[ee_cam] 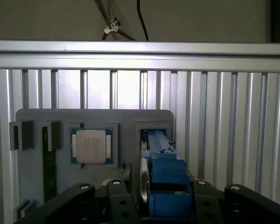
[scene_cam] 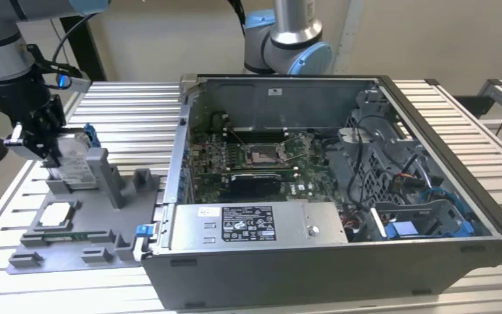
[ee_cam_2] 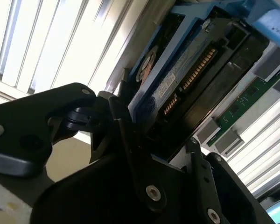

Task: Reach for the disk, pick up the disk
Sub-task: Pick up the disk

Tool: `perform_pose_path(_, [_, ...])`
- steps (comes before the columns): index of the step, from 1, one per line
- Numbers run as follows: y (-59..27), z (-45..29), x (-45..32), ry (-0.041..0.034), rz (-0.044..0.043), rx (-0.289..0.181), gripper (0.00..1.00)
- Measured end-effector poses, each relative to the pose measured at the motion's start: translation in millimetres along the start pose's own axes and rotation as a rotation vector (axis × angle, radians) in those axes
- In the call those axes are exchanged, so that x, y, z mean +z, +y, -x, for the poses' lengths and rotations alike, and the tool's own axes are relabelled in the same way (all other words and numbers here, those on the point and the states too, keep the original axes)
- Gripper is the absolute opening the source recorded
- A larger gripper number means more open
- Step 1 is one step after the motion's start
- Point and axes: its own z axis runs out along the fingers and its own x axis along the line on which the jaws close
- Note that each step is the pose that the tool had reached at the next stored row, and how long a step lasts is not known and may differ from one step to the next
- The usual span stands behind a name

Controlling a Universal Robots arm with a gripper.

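The disk stands on edge in a slot of the grey fixture plate at the exterior view's left, silver with a white label and a blue rail. My gripper has come down over it from above. In the first wrist view the disk shows edge-on with its blue rails, and my gripper has a black finger pressed against each face. The second wrist view shows the disk's connector end between the same fingers. The disk's bottom still rests in the fixture.
A small white square chip and a memory stick lie in other pockets of the fixture. An open computer case stands close to the exterior view's right. A second arm is behind it. The slatted metal table carries everything.
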Motion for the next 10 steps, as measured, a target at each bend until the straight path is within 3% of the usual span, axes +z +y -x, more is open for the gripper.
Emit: perform_pose_path(10, [0.0,0.0,0.4,0.0,0.0,0.0,0.0])
